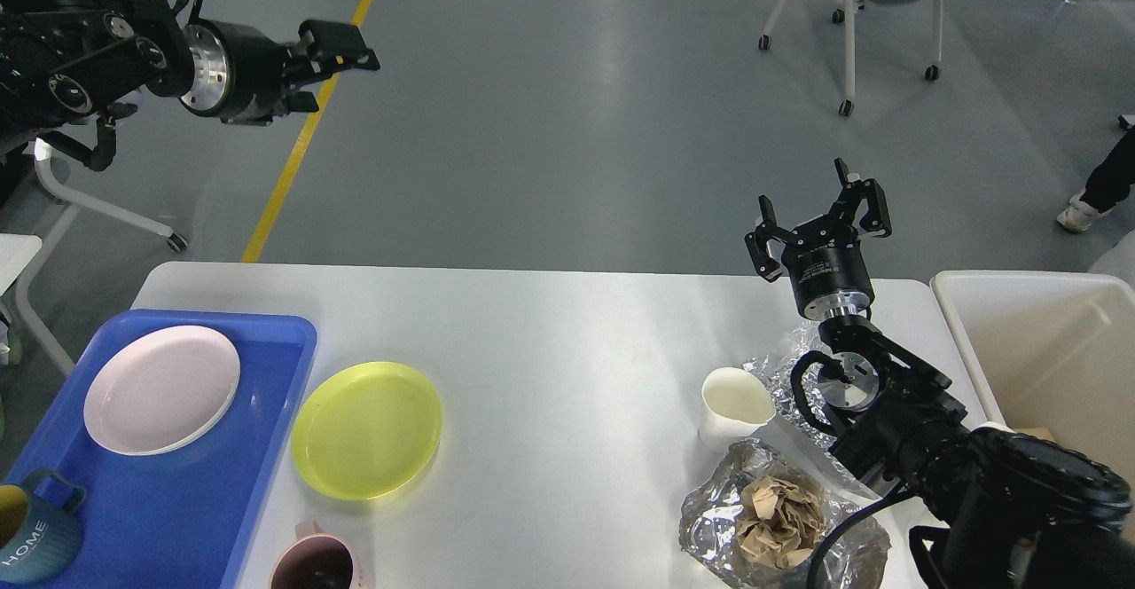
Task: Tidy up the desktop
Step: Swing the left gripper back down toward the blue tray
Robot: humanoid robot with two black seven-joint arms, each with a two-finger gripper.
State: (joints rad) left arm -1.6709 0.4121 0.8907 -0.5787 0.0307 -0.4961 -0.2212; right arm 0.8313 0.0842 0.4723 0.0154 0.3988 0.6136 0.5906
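Observation:
The white desktop fills the lower half of the head view. On it lie a yellow plate, a white paper cup standing upright, crumpled foil and a foil tray holding crumpled brown paper. My right gripper is open and empty, raised above the table's far right edge. My left gripper is held high at the upper left, off the table; its fingers are wide apart.
A blue tray at the left holds a pink plate and a blue mug. A pink cup stands at the front edge. A beige bin is at the right. A chair stands beyond.

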